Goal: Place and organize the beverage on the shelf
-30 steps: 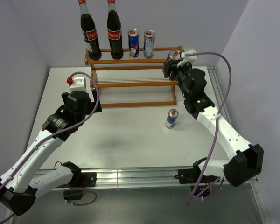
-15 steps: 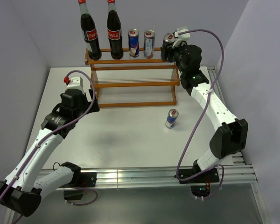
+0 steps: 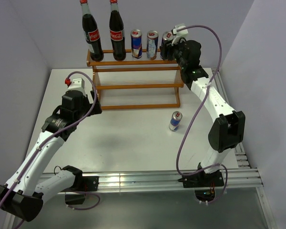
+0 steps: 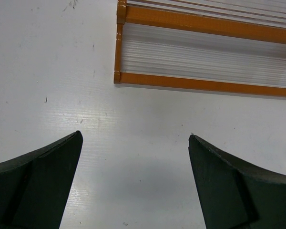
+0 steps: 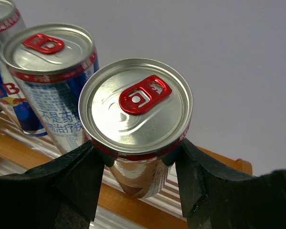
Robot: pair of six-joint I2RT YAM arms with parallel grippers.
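The shelf (image 3: 133,86), an orange-brown stepped rack, stands at the back of the table. Its top tier carries two cola bottles (image 3: 92,34) (image 3: 117,33) and two slim cans (image 3: 137,44) (image 3: 152,44). My right gripper (image 3: 169,45) is shut on a third can (image 3: 167,38) just right of those two, over the top tier. In the right wrist view the right gripper (image 5: 136,157) clasps this can (image 5: 136,102) below its rim, beside a neighbouring can (image 5: 50,52). Another can (image 3: 175,120) stands on the table. My left gripper (image 4: 134,136) hangs open over bare table.
The shelf's lower front rail (image 4: 205,86) lies just beyond the left gripper. The white table (image 3: 128,143) is bounded by grey walls at the back and sides. A metal rail (image 3: 148,179) runs along the near edge by the arm bases.
My right arm has carried its can back and left, from the shelf's right end to beside the two cans on the top tier. The left arm has barely shifted.
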